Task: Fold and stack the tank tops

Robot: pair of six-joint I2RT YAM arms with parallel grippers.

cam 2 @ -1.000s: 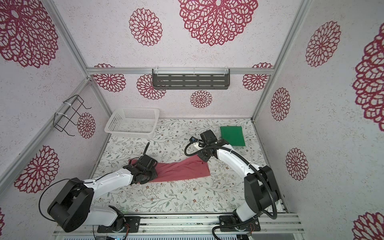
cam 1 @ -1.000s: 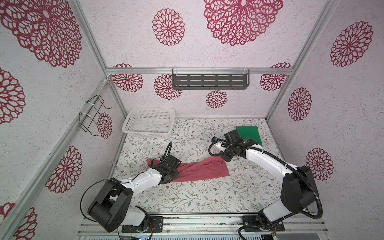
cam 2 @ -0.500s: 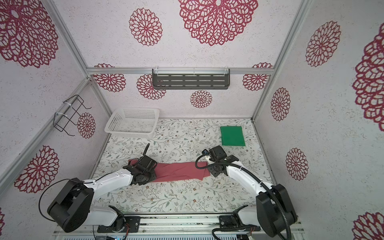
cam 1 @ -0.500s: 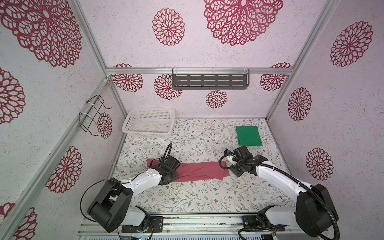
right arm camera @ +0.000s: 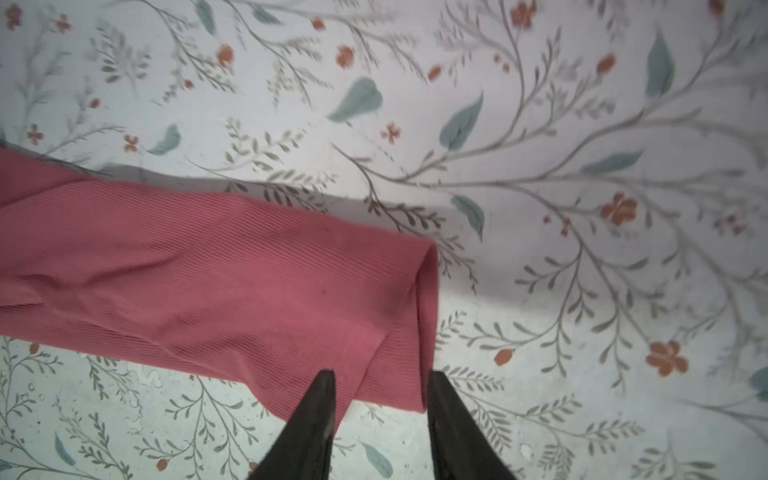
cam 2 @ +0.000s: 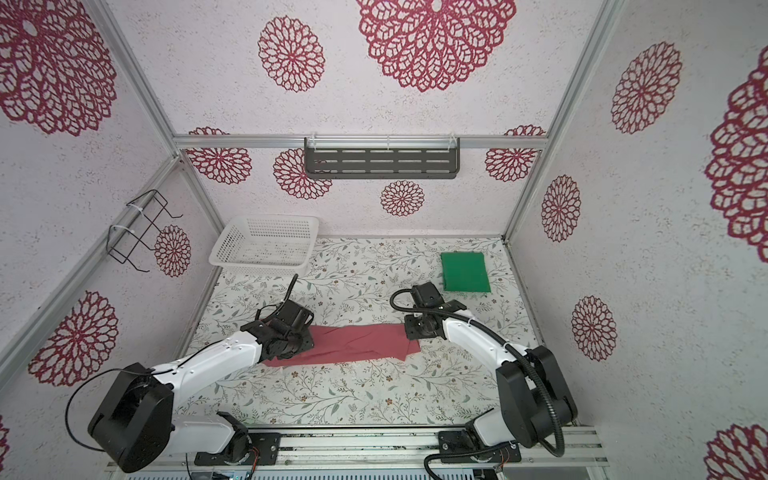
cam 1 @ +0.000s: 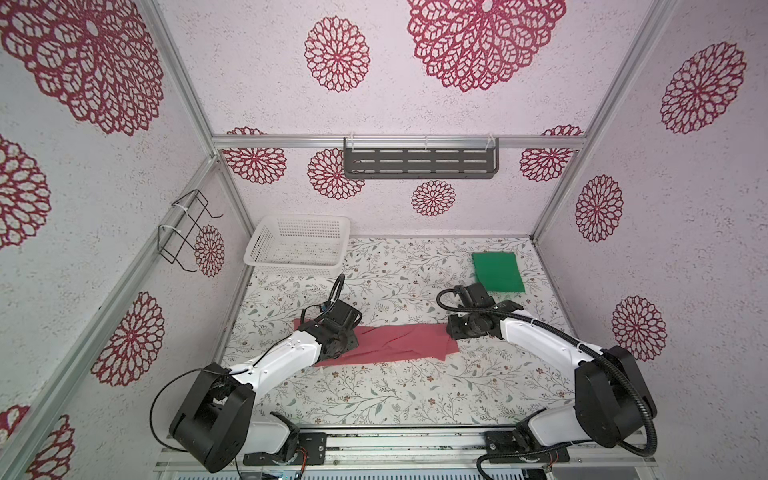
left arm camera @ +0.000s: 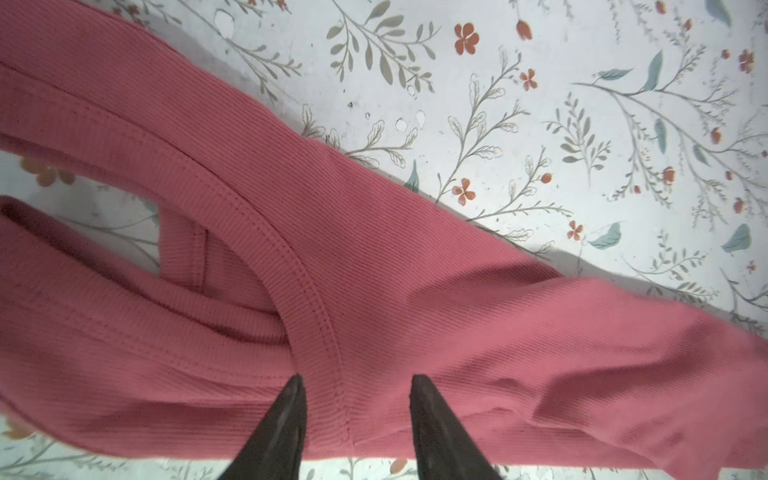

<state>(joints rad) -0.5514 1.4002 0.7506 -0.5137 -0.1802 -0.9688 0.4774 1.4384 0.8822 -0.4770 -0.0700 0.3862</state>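
The rose-red tank top (cam 1: 399, 343) (cam 2: 357, 343) lies as a long folded strip across the middle of the table. My left gripper (left arm camera: 357, 380) is open just above its strap end, the neckline band (left arm camera: 291, 266) between the fingers. My right gripper (right arm camera: 382, 374) is open over the hem corner (right arm camera: 415, 332) at the other end, holding nothing. In both top views the left gripper (cam 1: 338, 332) covers the strip's left end and the right gripper (cam 1: 457, 328) its right end. The green tank top (cam 1: 497, 272) (cam 2: 464, 272) lies folded into a rectangle at the back right.
A white perforated basket (cam 1: 266, 239) stands at the back left corner. A dark slotted shelf (cam 1: 419, 162) hangs on the back wall and a wire rack (cam 1: 187, 232) on the left wall. The floral table (cam 1: 395, 395) is enclosed by walls on three sides.
Both grippers have gone from shut to open. My right gripper moved from near the green top toward the front, down to the red top's right end. The left arm has hardly moved.
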